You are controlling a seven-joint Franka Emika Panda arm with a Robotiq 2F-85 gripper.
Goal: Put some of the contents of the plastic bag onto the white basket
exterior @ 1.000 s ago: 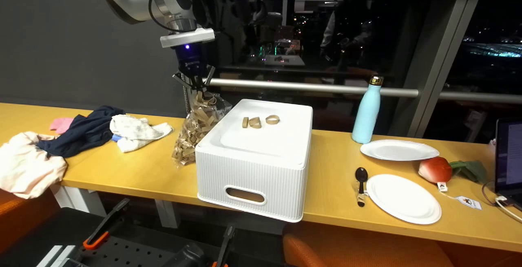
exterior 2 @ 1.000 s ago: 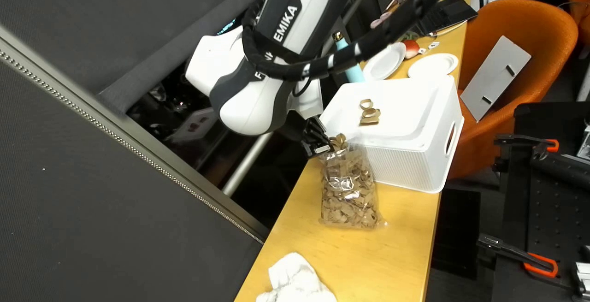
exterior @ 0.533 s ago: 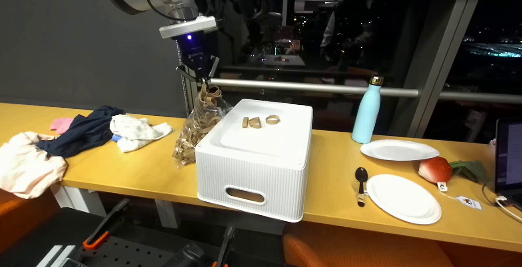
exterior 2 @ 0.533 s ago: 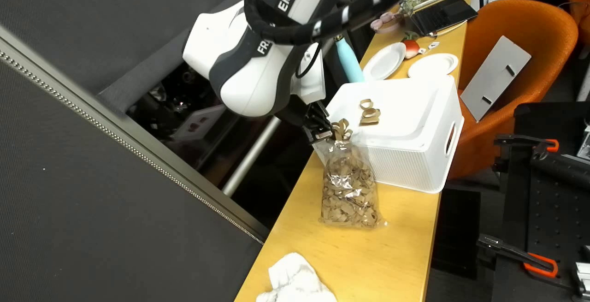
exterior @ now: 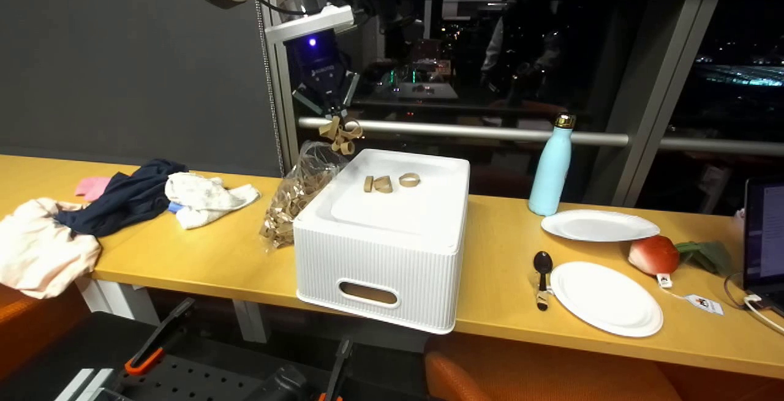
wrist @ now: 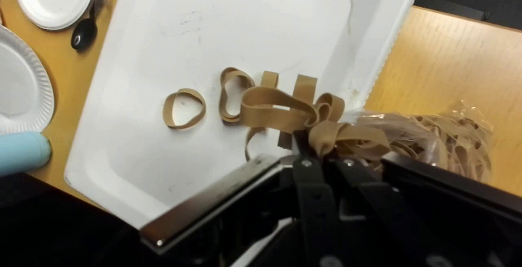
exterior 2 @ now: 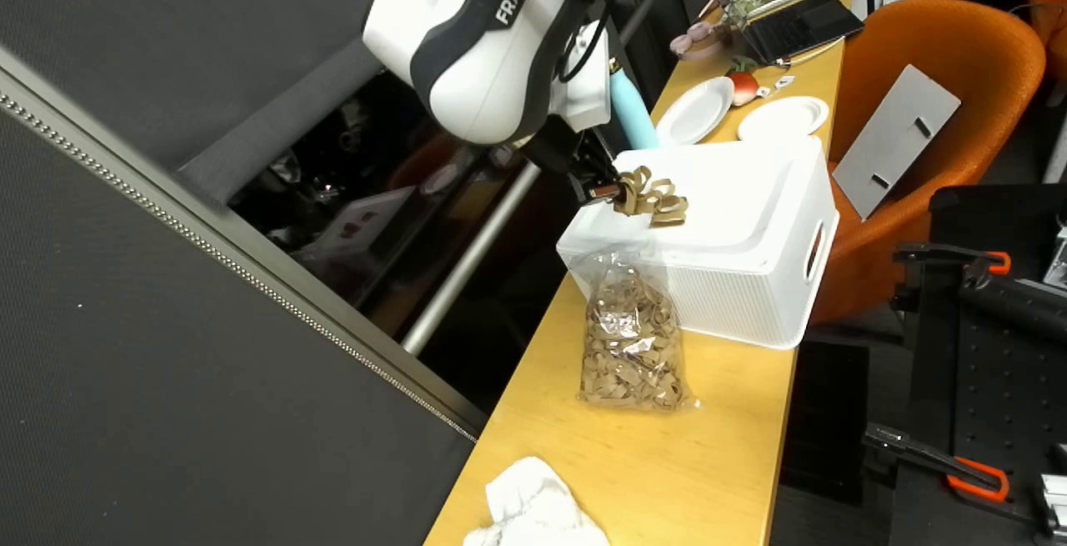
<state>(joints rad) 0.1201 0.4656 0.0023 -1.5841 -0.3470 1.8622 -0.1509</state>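
Note:
My gripper is shut on a bunch of brown rubber bands, held in the air above the back left edge of the white basket. In the wrist view, the bunch hangs from the fingertips, which are partly hidden by it. The clear plastic bag, full of brown bands, stands on the table against the basket's side, its open top below the gripper. A few loose bands lie on the basket's recessed white top; they also show in the wrist view.
A light blue bottle, white plates and a black spoon are on the table beside the basket. Crumpled cloths lie on the bag's other side. A window rail runs behind the table.
My gripper has risen out of the bag's mouth with a bunch of bands and moved sideways toward the basket. The bag, the basket and the loose bands stay in place.

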